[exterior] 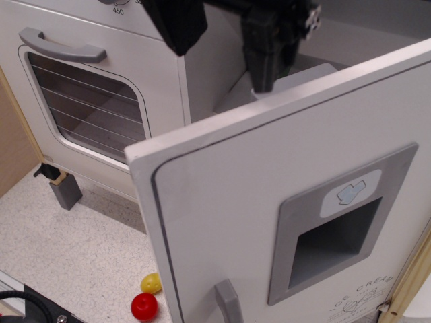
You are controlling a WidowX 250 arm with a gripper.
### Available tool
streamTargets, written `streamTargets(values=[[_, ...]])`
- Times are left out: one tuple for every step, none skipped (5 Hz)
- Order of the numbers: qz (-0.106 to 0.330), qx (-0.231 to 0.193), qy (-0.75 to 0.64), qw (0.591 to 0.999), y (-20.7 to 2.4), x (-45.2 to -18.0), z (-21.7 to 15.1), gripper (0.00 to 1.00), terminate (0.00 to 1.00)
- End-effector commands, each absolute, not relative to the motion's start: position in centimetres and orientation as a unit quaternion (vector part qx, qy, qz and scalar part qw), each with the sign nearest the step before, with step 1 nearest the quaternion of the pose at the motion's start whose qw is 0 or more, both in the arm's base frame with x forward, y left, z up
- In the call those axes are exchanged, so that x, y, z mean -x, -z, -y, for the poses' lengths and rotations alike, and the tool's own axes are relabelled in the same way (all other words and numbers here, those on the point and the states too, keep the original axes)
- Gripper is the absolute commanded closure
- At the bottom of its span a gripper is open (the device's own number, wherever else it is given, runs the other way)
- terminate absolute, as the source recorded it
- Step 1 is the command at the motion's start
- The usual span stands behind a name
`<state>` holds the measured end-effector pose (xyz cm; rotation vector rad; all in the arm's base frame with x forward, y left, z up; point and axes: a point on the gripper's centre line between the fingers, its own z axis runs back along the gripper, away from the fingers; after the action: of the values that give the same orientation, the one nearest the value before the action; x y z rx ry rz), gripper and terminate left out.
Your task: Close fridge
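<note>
The white fridge door (236, 202) stands wide open, swung out toward me, filling the lower right of the view. It carries a grey vertical handle (229, 303), a grey recessed dispenser panel (337, 222) and "ICE CREAM" print at the bottom right. The fridge interior (316, 47) shows behind its top edge. My black gripper (222, 64) hangs at the top centre, above and behind the door's top edge, its two fingers (266, 57) spread apart with nothing between them.
The white oven door (87, 101) with wire-rack window and horizontal grey handle (60, 46) is at the left. A yellow ball (151, 282) and a red ball (144, 307) lie on the speckled floor. A small grey block (65, 190) stands under the oven.
</note>
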<state>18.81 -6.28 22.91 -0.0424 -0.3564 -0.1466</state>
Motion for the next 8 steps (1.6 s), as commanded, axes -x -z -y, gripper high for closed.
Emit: streamTargets(values=[[0.201, 0.042, 0.094, 0.974, -23.3, -17.3, 6.3, 0.00, 0.00], [0.173, 0.018, 0.128, 0.977, -21.8, -16.7, 6.7, 0.00, 0.00], [0.160, 0.014, 0.140, 0.977, -21.0, -16.6, 6.4, 0.00, 0.00], [0.161, -0.005, 0.122, 0.979, -20.7, -17.8, 5.6, 0.00, 0.00], [0.167, -0.023, 0.086, 0.982, -20.8, -20.1, 4.3, 0.00, 0.00], [0.168, -0.048, 0.053, 0.983, -20.9, -22.2, 3.3, 0.00, 0.00], [0.173, -0.060, 0.021, 0.983, -21.7, -23.9, 2.5, 0.00, 0.00], [0.179, -0.058, 0.013, 0.982, -23.6, -24.1, 2.0, 0.00, 0.00]])
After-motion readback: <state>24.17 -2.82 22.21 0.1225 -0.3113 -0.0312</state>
